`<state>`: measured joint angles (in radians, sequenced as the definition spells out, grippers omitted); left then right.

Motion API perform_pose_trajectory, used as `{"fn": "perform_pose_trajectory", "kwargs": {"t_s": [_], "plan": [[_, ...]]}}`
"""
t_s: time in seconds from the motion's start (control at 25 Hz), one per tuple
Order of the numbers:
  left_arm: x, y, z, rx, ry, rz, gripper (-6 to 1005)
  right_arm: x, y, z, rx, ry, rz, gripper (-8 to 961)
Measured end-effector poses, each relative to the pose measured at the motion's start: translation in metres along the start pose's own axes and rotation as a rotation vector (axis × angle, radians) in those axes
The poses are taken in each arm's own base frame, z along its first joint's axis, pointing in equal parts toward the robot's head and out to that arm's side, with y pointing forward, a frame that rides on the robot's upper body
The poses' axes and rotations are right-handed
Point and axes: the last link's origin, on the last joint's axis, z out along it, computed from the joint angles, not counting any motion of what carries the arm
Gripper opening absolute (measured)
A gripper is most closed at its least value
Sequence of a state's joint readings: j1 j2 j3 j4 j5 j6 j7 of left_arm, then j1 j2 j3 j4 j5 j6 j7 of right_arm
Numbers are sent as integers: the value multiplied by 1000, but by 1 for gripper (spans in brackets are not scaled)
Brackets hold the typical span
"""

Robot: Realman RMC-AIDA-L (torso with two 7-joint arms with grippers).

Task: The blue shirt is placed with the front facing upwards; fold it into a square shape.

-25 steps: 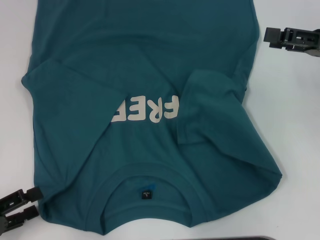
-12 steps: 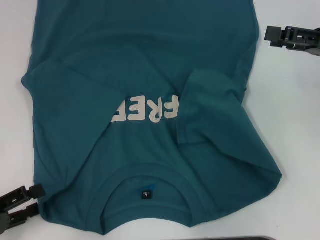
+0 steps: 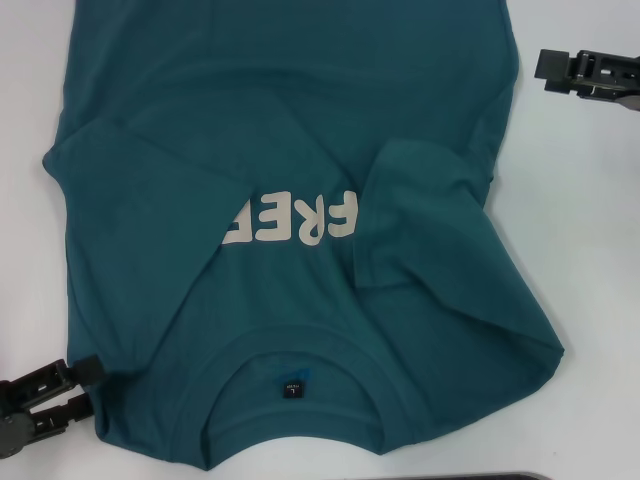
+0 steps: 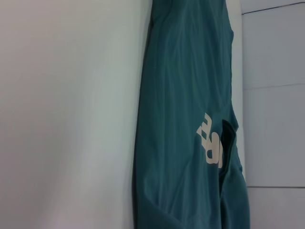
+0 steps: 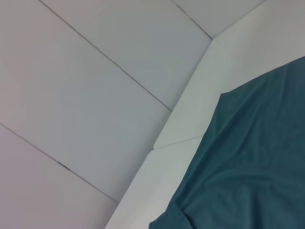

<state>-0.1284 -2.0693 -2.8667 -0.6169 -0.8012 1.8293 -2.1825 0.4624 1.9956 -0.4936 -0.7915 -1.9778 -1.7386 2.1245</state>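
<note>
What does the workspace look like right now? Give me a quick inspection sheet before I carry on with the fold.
Surface: white table, bare around the garment.
Job's things: blue shirt lies flat, front up, collar nearest the robot; both sleeves are folded inward, the one on the robot's right lying next to the "FREE" lettering, the left fold covering its end.
Clutter: a dark edge at the near table edge, unidentifiable.
Grippers: left gripper open at the near left shoulder corner of the shirt, fingertips at the fabric edge; right gripper off the far right edge of the shirt, clear of the cloth.
Cables: nothing seen.
Surroundings: pale panelled walls beyond the table.
</note>
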Motion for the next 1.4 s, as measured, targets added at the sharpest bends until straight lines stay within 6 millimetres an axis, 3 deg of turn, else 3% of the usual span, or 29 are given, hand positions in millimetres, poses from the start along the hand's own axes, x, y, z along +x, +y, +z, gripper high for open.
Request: {"fn": "perform_pose_trajectory", "kwargs": {"t_s": [0.52, 1.4], "plan": [[-11, -7, -14, 18, 32, -32, 934, -1, 0, 0, -2, -4, -2, 909], [-5, -2, 0, 2, 6, -33, 934, 2, 0, -5, -6, -14, 9, 910]]}}
